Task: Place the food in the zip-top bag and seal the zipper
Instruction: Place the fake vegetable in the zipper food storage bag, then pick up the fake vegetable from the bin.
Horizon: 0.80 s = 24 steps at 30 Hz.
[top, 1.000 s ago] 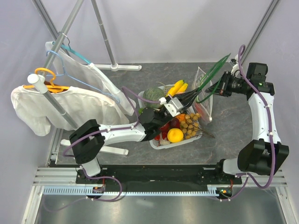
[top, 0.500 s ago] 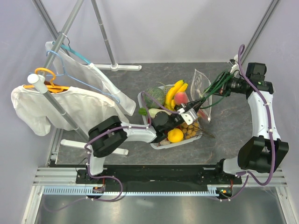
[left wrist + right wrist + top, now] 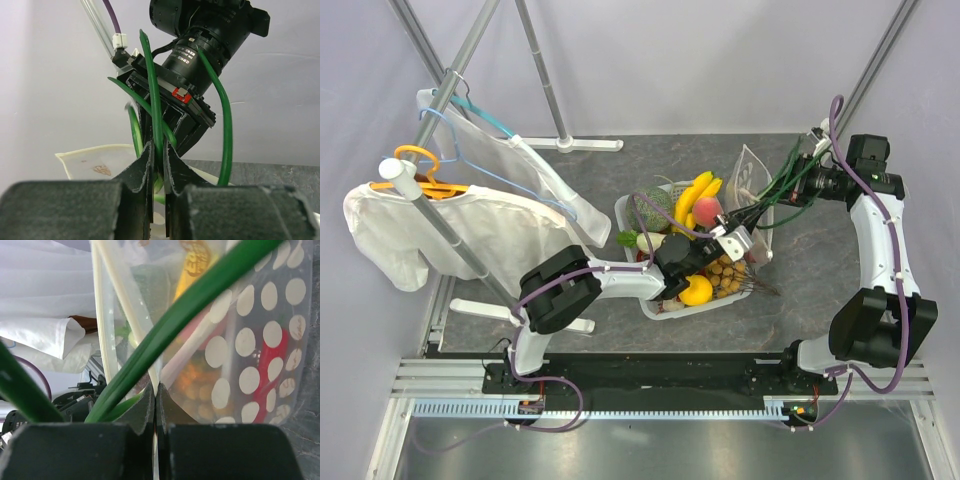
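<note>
Reaching across the white basket (image 3: 665, 308) to its far right corner, the left tool (image 3: 758, 210) pinches a bunch of long green stalks (image 3: 788, 178) that fan out toward the right arm. Just off that corner the zip-top bag (image 3: 750, 172) stands upright on the grey surface (image 3: 620, 165). One edge of it is nipped between the pressed-together fingers of the right tool (image 3: 786, 188). The right wrist view shows a green stalk crossing in front of the dotted plastic and a red shape (image 3: 272, 365) showing through it. A yellow banana bunch (image 3: 695, 195) lies at the basket's far rim, just beside the bag, and a round yellow fruit (image 3: 696, 290) sits near the basket's front edge
</note>
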{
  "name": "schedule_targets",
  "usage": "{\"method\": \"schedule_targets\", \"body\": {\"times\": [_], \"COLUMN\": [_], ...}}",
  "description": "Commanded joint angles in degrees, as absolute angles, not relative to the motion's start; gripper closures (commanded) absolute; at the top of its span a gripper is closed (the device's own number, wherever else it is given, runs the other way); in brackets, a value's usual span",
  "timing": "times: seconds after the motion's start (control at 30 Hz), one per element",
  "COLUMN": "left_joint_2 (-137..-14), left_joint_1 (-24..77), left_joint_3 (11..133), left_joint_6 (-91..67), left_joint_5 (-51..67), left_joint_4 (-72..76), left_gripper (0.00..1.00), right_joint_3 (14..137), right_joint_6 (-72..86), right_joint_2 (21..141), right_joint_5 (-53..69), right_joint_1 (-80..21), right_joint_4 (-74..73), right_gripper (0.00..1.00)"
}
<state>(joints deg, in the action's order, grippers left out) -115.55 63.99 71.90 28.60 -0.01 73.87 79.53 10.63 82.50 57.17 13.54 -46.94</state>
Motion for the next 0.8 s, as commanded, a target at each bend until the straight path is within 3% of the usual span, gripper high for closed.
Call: {"method": "schedule_targets", "body": {"times": [0.0, 0.07, 0.1, 0.17, 0.2, 0.3, 0.4, 0.53, 0.67, 0.73, 0.77], "left_joint_2": [-115.48, -116.01, -115.93, -114.18, -113.39, -109.10, -104.87, -98.38, -89.93, -87.55, -86.58], "left_joint_1": [63.54, 63.37, 63.20, 63.28, 63.19, 62.58, 61.79, 61.26, 58.81, 56.78, 55.56], "left_joint_3": [74.44, 73.66, 73.13, 70.93, 70.41, 68.21, 65.84, 62.50, 63.71, 68.87, 71.43], "left_joint_6": [32.07, 33.22, 33.31, 36.72, 38.65, 37.63, 34.28, 30.96, 18.14, 10.33, 7.67], "left_joint_5": [-1.40, -1.49, -1.76, -0.36, -0.26, -0.26, 1.66, 1.41, -1.49, -1.76, -3.24], "left_joint_4": [93.16, 93.86, 95.26, 94.49, 93.53, 90.36, 86.93, 83.33, 59.08, 46.29, 40.31], "left_gripper": [0.88, 0.77, 0.63, 0.52, 0.41, 0.27, 0.17, 0.14, 0.16, 0.00, 0.00], "right_joint_3": [80.68, 81.38, 81.82, 82.35, 82.61, 82.88, 83.32, 84.55, 85.69, 86.83, 87.53], "right_joint_6": [9.32, 9.32, 9.32, 9.32, 9.23, 9.40, 9.67, 9.32, 8.96, 8.79, 8.53], "right_joint_2": [82.53, 82.62, 82.79, 83.05, 83.40, 84.37, 85.25, 84.99, 84.29, 84.37, 84.46], "right_joint_5": [59.41, 59.24, 59.06, 58.19, 58.01, 58.44, 60.29, 60.73, 61.17, 60.47, 59.86], "right_joint_1": [13.62, 13.80, 13.97, 14.50, 15.02, 16.17, 17.05, 17.31, 17.40, 17.49, 17.66], "right_joint_4": [-47.28, -47.55, -47.64, -47.99, -48.16, -48.60, -48.69, -49.04, -48.96, -49.31, -49.39], "right_gripper": [1.00, 1.00, 1.00, 1.00, 1.00, 1.00, 1.00, 1.00, 1.00, 1.00, 1.00]}}
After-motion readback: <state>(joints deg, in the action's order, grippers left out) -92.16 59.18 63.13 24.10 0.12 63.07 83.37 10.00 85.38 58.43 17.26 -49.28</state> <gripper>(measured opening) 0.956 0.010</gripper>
